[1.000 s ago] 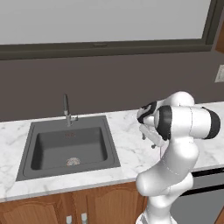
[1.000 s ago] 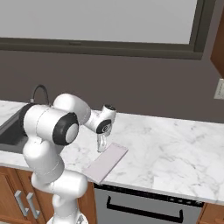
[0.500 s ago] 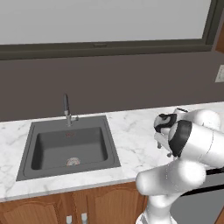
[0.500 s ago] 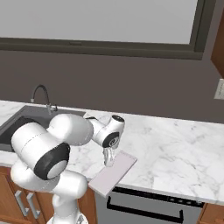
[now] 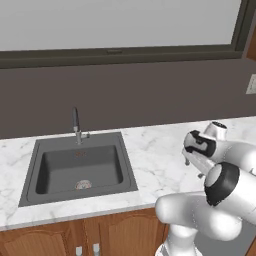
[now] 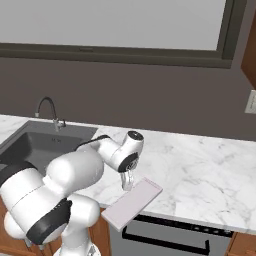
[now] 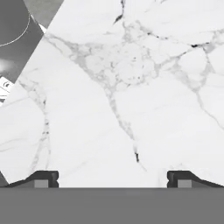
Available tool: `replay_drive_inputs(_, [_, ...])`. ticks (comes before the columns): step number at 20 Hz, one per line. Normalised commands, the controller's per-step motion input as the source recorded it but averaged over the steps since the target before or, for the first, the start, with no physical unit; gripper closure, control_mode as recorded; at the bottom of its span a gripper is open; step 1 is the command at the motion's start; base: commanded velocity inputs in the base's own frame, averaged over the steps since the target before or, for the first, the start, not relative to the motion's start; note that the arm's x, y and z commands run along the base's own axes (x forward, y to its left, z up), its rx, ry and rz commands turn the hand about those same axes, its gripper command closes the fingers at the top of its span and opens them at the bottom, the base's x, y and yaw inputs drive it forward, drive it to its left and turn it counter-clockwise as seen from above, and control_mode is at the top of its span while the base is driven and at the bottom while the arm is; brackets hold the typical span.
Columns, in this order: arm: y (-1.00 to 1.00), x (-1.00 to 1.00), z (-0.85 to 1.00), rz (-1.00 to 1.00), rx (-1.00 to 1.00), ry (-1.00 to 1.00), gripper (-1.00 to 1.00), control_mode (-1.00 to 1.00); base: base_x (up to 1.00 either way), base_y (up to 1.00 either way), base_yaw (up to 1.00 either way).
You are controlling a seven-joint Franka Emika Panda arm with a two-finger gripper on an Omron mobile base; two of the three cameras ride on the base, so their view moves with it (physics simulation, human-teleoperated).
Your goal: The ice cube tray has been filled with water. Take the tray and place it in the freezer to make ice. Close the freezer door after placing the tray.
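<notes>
Right of the sink (image 6: 35, 145), the ice cube tray (image 6: 132, 203) lies flat at the counter (image 6: 200, 170) edge; the gripper (image 6: 128, 184), jaws wide, hangs beside it, apparently poised to grasp.

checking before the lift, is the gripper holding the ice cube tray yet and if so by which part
Nothing is held. The gripper is open over bare marble, and the ice cube tray lies flat at the counter's front edge, beside the fingers.

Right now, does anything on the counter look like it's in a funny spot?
Yes. The ice cube tray lies crooked on the marble counter, one end poking out past the front edge. The open hand hangs beside it, near its far end.
</notes>
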Motion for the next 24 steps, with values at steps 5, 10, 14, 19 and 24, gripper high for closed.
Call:
replay_drive_inputs(5, [0.06,0.17,0.92,0.00,0.00,-0.04,-1.00,-1.00,0.00,0.00,0.00])
replay_drive_inputs(10, [0.05,-0.17,0.82,-0.15,0.00,-0.03,-1.00,-1.00,0.00,0.00,0.00])
replay_drive_inputs(14, [0.00,-0.44,0.49,-0.49,0.00,-0.03,-1.00,-1.00,0.00,0.00,0.00])
replay_drive_inputs(19, [0.00,-0.48,0.06,-0.72,0.00,0.00,-1.00,-1.00,0.00,0.00,0.00])
replay_drive_inputs(24, [0.00,-0.24,0.00,-0.84,0.00,0.00,-1.00,-1.00,0.00,0.00,0.00])
